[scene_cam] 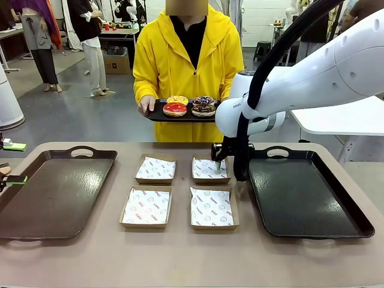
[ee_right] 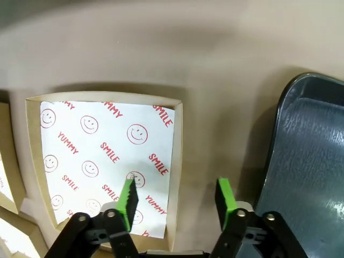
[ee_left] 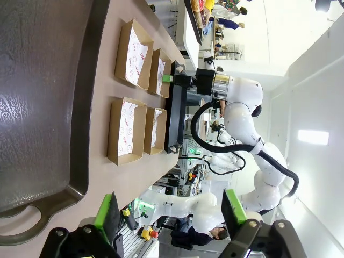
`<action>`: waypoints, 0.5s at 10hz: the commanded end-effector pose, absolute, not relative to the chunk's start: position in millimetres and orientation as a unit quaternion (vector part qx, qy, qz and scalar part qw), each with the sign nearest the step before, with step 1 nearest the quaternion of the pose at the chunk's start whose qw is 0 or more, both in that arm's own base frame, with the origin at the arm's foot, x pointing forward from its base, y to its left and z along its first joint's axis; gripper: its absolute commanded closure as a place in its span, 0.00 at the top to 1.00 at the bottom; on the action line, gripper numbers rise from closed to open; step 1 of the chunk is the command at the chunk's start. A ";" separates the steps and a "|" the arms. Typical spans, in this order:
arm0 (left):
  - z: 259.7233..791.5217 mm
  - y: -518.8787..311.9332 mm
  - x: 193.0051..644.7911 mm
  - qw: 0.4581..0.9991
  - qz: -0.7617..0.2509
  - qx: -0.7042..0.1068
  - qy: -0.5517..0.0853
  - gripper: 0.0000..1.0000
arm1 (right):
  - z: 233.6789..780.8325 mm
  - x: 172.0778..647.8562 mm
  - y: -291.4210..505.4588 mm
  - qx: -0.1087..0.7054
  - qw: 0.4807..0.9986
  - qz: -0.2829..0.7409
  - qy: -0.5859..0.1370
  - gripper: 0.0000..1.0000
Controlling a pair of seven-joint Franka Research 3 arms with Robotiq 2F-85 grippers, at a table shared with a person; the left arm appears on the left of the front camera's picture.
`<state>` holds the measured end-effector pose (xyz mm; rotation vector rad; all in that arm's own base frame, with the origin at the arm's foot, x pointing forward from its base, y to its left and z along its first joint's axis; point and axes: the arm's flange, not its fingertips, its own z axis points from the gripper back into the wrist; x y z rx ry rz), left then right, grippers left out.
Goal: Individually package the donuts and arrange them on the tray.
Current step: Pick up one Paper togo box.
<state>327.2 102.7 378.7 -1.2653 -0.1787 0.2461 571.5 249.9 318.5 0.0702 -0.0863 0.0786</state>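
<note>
Across the table a person holds a small black tray point(scene_cam: 157, 114) with the donuts on it: a yellow-glazed one point(scene_cam: 177, 99), a red-glazed one point(scene_cam: 174, 109) and two dark chocolate sprinkled ones point(scene_cam: 203, 101) point(scene_cam: 203, 110). My right gripper point(scene_cam: 217, 165) hangs low over the far right paper-lined box point(scene_cam: 204, 171). In the right wrist view that gripper point(ee_right: 176, 196) is open, its green pads either side of the box's point(ee_right: 102, 156) right wall, with nothing held. My left gripper point(scene_cam: 13, 162) is open at the table's left edge, beside the left tray; in its own wrist view the left gripper point(ee_left: 169, 215) holds nothing.
Four shallow lined boxes sit mid-table in a square: far left point(scene_cam: 155, 168), near left point(scene_cam: 146, 206), near right point(scene_cam: 213, 207) and the far right one. A large dark tray point(scene_cam: 54, 192) lies at the left and another point(scene_cam: 306, 198) at the right, close to my right gripper.
</note>
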 end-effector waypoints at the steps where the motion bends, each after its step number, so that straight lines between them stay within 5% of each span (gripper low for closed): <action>1: 380.1 103.9 326.9 0.792 0.114 -0.593 -0.088 1.00 | 316.7 576.4 251.0 0.042 0.997 0.043 -0.043 0.00; 2: 380.1 103.9 326.9 0.792 0.114 -0.593 -0.088 1.00 | 316.2 576.9 251.0 0.043 0.997 0.040 -0.045 0.00; 3: 380.1 103.9 326.9 0.792 0.114 -0.593 -0.088 1.00 | 315.8 577.4 250.5 0.044 0.997 0.036 -0.046 0.15; 5: 380.1 103.9 326.9 0.792 0.114 -0.593 -0.088 1.00 | 317.1 577.7 250.2 0.049 0.997 0.023 -0.049 0.00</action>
